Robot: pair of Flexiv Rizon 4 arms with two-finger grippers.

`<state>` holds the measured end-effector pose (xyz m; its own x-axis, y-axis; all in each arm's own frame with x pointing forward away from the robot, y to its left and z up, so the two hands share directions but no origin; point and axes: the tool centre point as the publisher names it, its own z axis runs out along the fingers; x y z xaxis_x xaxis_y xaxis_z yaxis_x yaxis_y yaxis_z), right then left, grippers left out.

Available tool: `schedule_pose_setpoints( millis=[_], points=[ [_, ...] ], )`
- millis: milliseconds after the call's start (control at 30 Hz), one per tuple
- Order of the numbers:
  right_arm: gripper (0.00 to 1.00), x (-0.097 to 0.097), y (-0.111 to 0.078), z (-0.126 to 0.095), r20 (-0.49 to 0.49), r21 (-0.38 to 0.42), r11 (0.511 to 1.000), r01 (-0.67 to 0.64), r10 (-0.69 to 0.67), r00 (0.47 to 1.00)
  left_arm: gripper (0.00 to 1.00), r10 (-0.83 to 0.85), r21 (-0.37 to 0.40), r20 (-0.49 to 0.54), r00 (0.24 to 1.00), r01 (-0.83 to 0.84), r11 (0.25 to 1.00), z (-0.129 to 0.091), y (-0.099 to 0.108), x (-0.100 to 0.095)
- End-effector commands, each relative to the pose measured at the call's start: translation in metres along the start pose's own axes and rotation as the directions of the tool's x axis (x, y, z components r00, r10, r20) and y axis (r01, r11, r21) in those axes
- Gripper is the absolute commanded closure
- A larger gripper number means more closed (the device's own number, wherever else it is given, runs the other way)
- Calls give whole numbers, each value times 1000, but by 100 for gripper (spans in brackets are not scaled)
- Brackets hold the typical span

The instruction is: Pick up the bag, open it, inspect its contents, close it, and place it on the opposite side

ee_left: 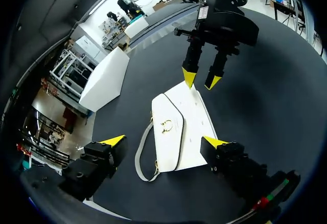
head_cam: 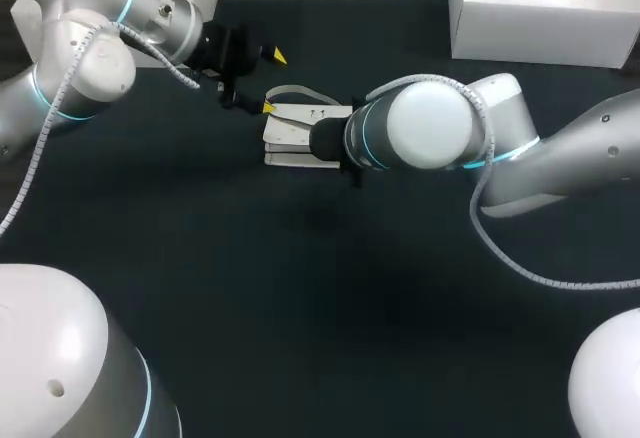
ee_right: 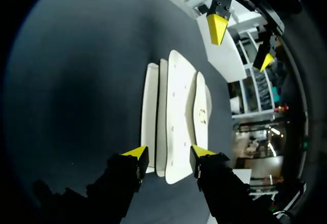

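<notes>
A white handbag (head_cam: 300, 130) lies flat on the dark table, its flap with a gold clasp (ee_left: 166, 127) facing up and its grey strap (ee_left: 139, 158) looped off one long side. My left gripper (ee_left: 163, 142) hangs open above it, one finger out past the strap side and the other over the bag, without touching. My right gripper (ee_right: 169, 153) stands at the bag's (ee_right: 176, 106) opposite end with its fingers partly apart. That end lies between the yellow tips, and I see no firm contact. From overhead, the right arm (head_cam: 430, 123) hides its own fingers.
A white box (head_cam: 545, 13) stands at the table's back right edge. The dark table (head_cam: 300, 288) stretches wide in front of the bag.
</notes>
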<state>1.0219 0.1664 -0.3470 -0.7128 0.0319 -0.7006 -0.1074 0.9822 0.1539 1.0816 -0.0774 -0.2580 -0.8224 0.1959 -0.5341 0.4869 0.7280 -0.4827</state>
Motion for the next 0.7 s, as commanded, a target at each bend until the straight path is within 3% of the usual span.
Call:
schedule_pose_setpoints(
  millis=[33,700],
  points=[
    [51,3,-1,9,59,3,1000,1,-1,998,0,15,15,8,1000,-15,1000,2,2,2],
    [70,0,-5,24,64,23,1000,-8,7,998,0,41,34,-18,999,-40,999,12,1,1]
  ],
)
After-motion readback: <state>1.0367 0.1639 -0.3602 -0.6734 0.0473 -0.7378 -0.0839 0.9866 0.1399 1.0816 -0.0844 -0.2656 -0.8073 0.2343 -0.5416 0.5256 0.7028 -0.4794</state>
